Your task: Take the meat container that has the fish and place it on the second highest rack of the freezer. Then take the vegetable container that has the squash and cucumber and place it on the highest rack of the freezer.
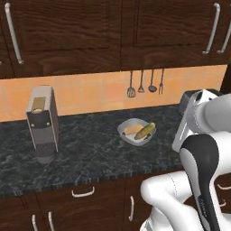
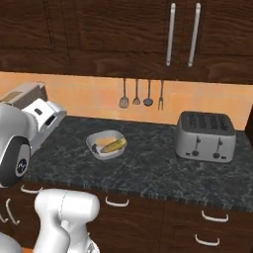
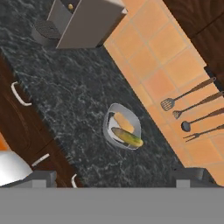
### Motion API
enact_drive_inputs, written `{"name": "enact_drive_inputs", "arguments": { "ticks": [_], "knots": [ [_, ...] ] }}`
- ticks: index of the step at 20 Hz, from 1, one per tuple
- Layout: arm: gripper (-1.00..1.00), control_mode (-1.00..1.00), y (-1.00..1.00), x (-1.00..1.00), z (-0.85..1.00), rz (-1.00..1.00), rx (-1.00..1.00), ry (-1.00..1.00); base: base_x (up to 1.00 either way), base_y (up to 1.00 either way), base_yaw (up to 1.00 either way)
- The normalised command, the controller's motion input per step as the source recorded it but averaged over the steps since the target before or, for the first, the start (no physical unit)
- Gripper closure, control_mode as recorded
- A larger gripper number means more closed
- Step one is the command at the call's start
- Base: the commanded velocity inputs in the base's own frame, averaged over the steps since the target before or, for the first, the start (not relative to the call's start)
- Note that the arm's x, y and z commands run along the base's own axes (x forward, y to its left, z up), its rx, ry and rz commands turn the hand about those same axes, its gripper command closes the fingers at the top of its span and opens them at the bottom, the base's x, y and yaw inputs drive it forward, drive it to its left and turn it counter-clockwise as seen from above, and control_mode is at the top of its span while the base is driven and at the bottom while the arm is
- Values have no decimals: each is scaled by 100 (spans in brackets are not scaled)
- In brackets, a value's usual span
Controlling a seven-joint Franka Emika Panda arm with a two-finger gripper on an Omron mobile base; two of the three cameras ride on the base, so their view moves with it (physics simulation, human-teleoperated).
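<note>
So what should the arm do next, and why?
Probably lower the end effector toward the vegetable container on the counter. It holds the squash and cucumber, and it sits untouched, well below the open, empty fingers. No fish or freezer is in sight here.

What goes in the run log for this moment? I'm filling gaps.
fingers: open, empty | vegetable container: on counter, squash and cucumber inside | toaster: right of it

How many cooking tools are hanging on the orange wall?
4. They hang side by side on the tiled wall above the counter: a slotted spatula, a second spatula-like tool, a ladle and a fork.
</note>
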Motion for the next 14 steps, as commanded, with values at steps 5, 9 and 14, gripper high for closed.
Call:
{"name": "enact_drive_inputs", "arguments": {
  "ticks": [5, 9, 14],
  "knots": [
    [-100, 100, 0, 0, 0, 0, 0, 0, 0, 8, -18],
    [-100, 100, 0, 0, 0, 0, 0, 0, 23, 18, -12],
    [-100, 100, 0, 0, 0, 0, 0, 0, 13, 23, -16]
  ]
}}
